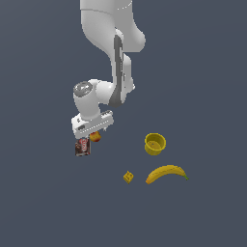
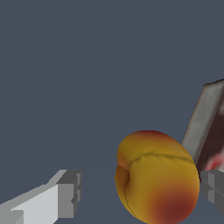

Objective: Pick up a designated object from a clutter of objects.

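Note:
The designated object, a small round orange-red fruit [image 2: 155,179] with a yellowish side, lies between my gripper's [image 2: 140,191] two fingers. One grey finger [image 2: 68,193] stands apart from it with a clear gap. The other finger [image 2: 213,187] is right at its far side. The gripper is open. In the exterior view the fruit [image 1: 95,137] peeks out just under the white gripper [image 1: 93,134], low over the floor. A brown packet [image 1: 83,146] of the clutter stands right beside the fruit, also seen as the brown packet [image 2: 209,131] behind the fruit.
A yellow cup [image 1: 155,144] stands toward the exterior view's right. A banana [image 1: 167,173] lies below it in the picture, and a tiny yellow block [image 1: 128,177] sits to the banana's left. The floor is plain dark grey.

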Action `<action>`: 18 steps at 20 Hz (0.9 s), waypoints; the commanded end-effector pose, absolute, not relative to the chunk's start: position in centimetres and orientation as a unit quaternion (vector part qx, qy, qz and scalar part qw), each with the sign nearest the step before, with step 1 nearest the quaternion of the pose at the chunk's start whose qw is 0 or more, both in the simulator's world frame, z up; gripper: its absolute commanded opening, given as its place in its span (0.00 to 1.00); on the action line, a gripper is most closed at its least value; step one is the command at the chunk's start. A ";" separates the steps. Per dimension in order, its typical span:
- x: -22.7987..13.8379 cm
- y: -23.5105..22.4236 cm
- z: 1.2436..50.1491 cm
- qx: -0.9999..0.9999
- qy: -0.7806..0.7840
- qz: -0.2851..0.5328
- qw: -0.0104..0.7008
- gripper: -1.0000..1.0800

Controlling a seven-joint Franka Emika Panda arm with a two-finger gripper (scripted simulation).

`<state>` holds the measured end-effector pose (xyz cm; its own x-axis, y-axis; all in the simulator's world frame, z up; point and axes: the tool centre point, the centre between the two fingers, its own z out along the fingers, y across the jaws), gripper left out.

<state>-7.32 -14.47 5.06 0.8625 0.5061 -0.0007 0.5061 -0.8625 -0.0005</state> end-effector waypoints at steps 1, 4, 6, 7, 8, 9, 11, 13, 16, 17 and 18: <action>-7.3 -14.5 4.1 -0.965 -0.262 0.000 0.000 0.96; -7.3 -14.5 3.6 -0.965 -0.263 0.000 0.000 0.96; -7.3 -14.5 3.5 -0.965 -0.263 0.000 0.000 0.96; -7.3 -14.5 3.5 -0.965 -0.263 0.000 0.000 0.00; -7.3 -14.5 3.5 -0.965 -0.263 0.000 0.000 0.00; -7.3 -14.5 3.5 -0.965 -0.263 0.000 0.000 0.00; -7.3 -14.5 3.5 -0.965 -0.263 0.000 0.000 0.00; -7.3 -14.5 3.5 -0.965 -0.263 0.000 0.000 0.00; -7.3 -14.5 3.5 -0.965 -0.263 0.000 0.000 0.00; -6.6 -15.1 4.3 -0.966 -0.259 -0.009 -0.007 0.00; -6.6 -15.1 4.4 -0.966 -0.259 -0.009 -0.007 0.00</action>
